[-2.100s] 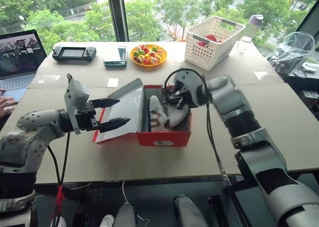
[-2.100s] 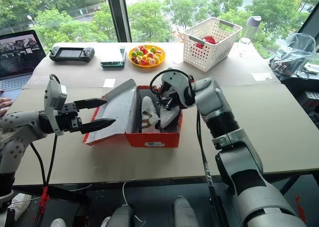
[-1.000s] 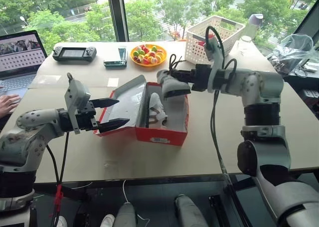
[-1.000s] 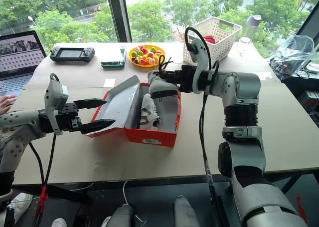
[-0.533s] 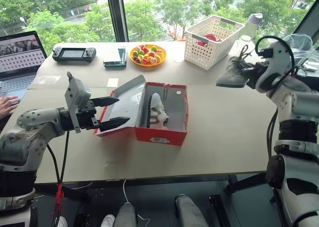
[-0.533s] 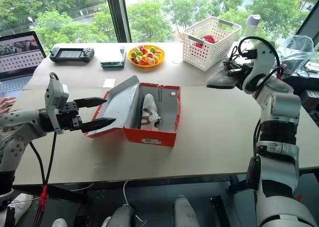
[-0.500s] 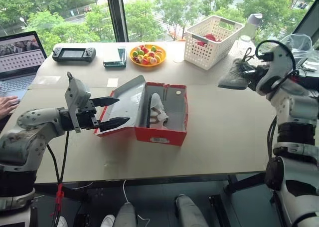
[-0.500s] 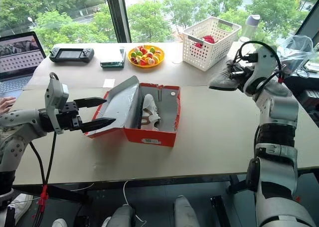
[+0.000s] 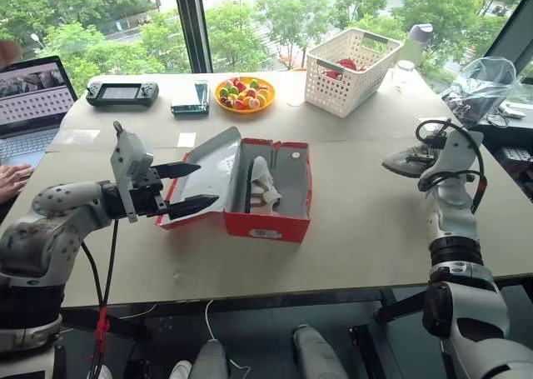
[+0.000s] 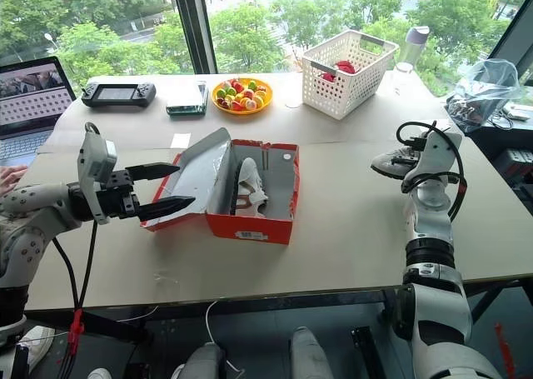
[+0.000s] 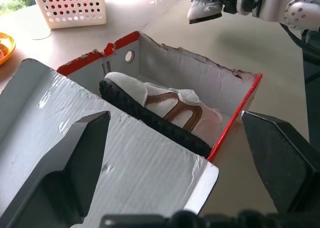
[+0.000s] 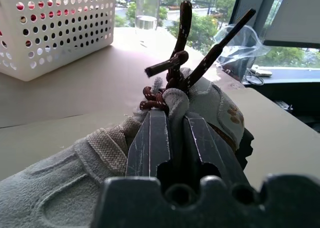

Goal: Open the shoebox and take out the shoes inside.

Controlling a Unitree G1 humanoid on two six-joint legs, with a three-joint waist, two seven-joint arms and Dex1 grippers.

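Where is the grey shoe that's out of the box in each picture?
Left eye view: the grey shoe is on the right side of the table, well away from the shoebox.
Right eye view: same spot, right side of the table.
Left wrist view: past the open shoebox's far wall.
Right wrist view: close up, laces sticking up.
Shared landmark: the white basket.
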